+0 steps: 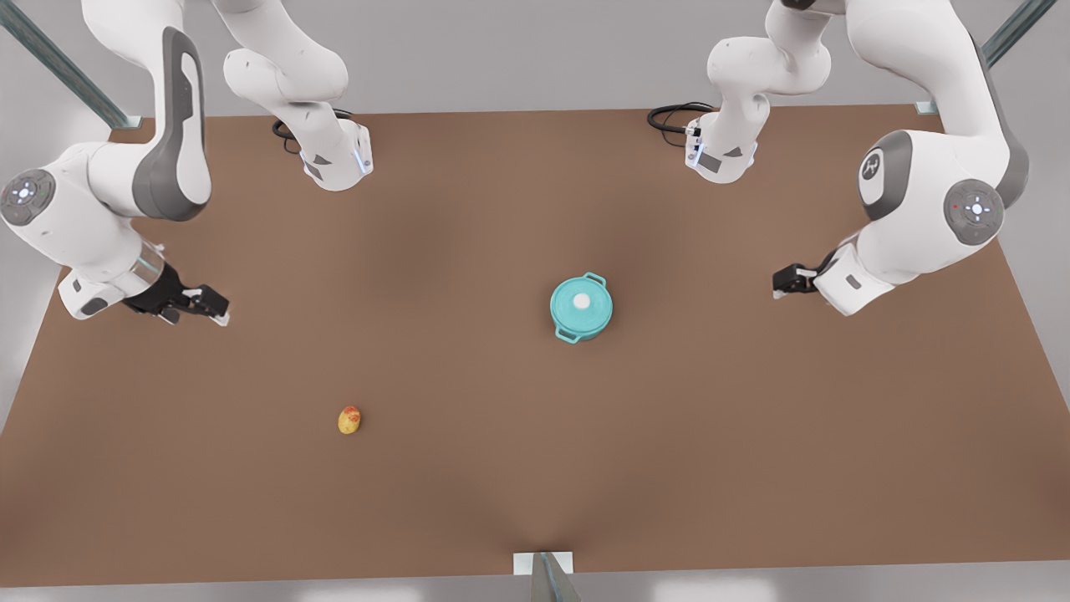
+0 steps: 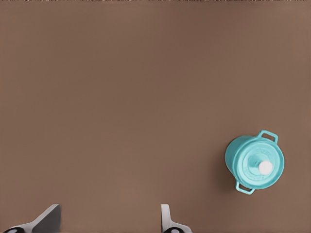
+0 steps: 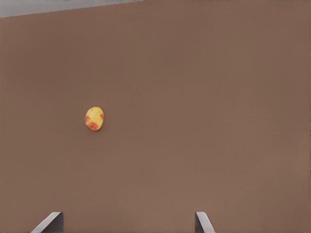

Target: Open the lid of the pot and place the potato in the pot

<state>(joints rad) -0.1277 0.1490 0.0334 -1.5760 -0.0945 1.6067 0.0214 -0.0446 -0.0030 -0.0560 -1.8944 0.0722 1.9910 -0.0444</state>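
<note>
Brown table (image 1: 518,468), two Franka arms, both waiting off to the sides with nothing held.

The pot (image 1: 581,308) sits on the table a bit toward the front view's right of centre, upright, teal, with two loop handles on opposite sides. The pot lid (image 1: 581,303) is on it, seated flat and covering the opening, white knob at its centre. The inside of the pot is hidden by the lid, so contents cannot be told. In the left wrist view the same pot (image 2: 254,161) shows with the lid (image 2: 260,165) closed, well away from the fingertips (image 2: 165,216) at the frame edge.

The potato (image 1: 349,420) lies on the bare table toward the front view's left and nearer the camera, well apart from the pot, not touching anything. It is yellow with orange-red patches. In the right wrist view the potato (image 3: 95,119) lies alone on the table, well apart from the fingertips (image 3: 51,222).

The left gripper (image 1: 782,282) is at the front view's right, the one whose camera sees the pot. It hangs above the table beside the pot but well apart from it. Its fingers are spread wide in the left wrist view, empty.

The right gripper (image 1: 213,308) is at the front view's left, above the table, well apart from the potato, which lies nearer the camera than it. Fingers are spread wide in the right wrist view, gripping nothing.
</note>
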